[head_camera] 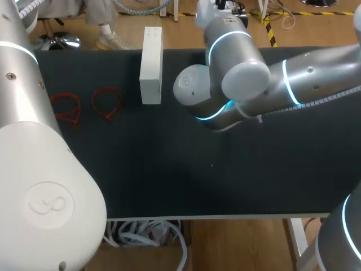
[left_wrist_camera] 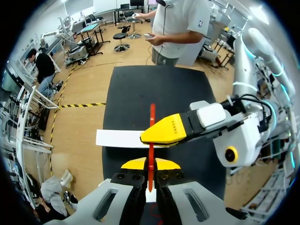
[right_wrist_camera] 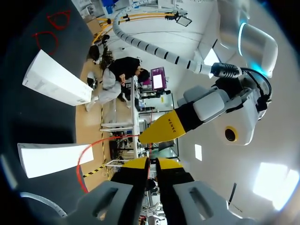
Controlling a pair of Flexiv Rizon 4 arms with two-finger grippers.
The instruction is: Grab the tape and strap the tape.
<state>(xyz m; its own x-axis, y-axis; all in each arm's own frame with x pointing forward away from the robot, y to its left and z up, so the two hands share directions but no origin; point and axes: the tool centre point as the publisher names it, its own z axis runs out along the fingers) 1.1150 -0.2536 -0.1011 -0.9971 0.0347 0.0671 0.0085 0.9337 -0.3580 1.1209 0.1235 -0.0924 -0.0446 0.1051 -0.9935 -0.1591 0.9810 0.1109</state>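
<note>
The far middle is blocked by a white box (head_camera: 151,68) and the right arm (head_camera: 242,79); red tape loops (head_camera: 66,108) are laid far left. Room is left over the near table (head_camera: 225,186).

This place is a robotics lab. Two large silver robot arms with glowing blue rings, the left arm (head_camera: 39,169) and the right arm (head_camera: 304,79), hang over a black desk (head_camera: 169,175).

The bench (head_camera: 169,169) has a matte black top with a thin pale rim along its near side. Light wooden floor (head_camera: 237,243) shows beyond its far and near edges.
</note>
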